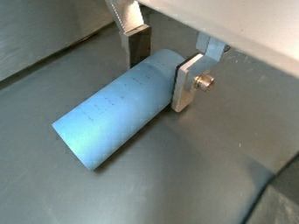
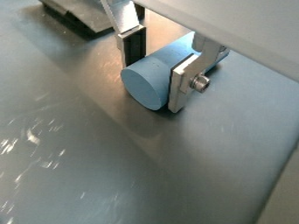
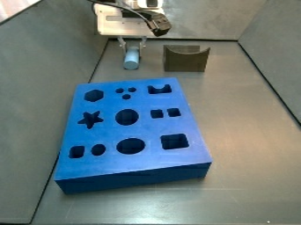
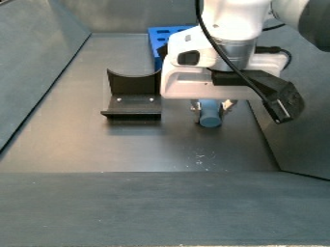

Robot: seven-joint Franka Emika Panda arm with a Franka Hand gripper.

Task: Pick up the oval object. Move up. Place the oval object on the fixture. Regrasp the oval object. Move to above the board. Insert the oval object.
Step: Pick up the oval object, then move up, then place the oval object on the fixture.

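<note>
Straddling one end of the oval object [image 1: 117, 118], the gripper [image 1: 162, 72] sits low over the floor [image 1: 222, 175], one silver finger [image 1: 187, 83] on each side of the peg and close against it; whether the pads actually press it cannot be told. The oval object lies flat on the floor near its far edge in a side view [image 3: 130, 57], just beside the fixture [image 3: 185, 58] and beyond the board [image 3: 129, 132].

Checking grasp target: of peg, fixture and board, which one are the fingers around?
The peg: it lies on its side on the floor with the gripper straddling one end. Fixture and board sit apart, untouched.
</note>
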